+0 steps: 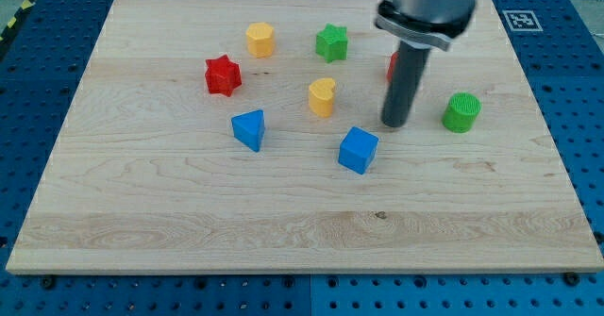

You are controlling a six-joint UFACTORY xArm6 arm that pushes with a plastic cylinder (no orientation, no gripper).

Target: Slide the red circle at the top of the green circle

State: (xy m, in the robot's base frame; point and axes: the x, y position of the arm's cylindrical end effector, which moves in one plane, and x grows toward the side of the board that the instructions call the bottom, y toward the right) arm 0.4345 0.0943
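My tip (pixel 395 124), a bare rod end effector grasping nothing, rests on the tabletop (pixel 283 222) between the yellow heart (pixel 322 97) and the green circle (pixel 461 112). The red circle (pixel 391 66) shows only as a sliver behind the rod; its orientation is hidden. A blue cube (pixel 358 150) sits just below-left.

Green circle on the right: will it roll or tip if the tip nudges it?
The green circle stands upright on its flat end, squat rather than tall, so it will probably slide, not tip or roll. Its smooth side is unlikely to catch my tip, which sits to its left and apart from it. The wooden board looks smooth, so friction should be low.
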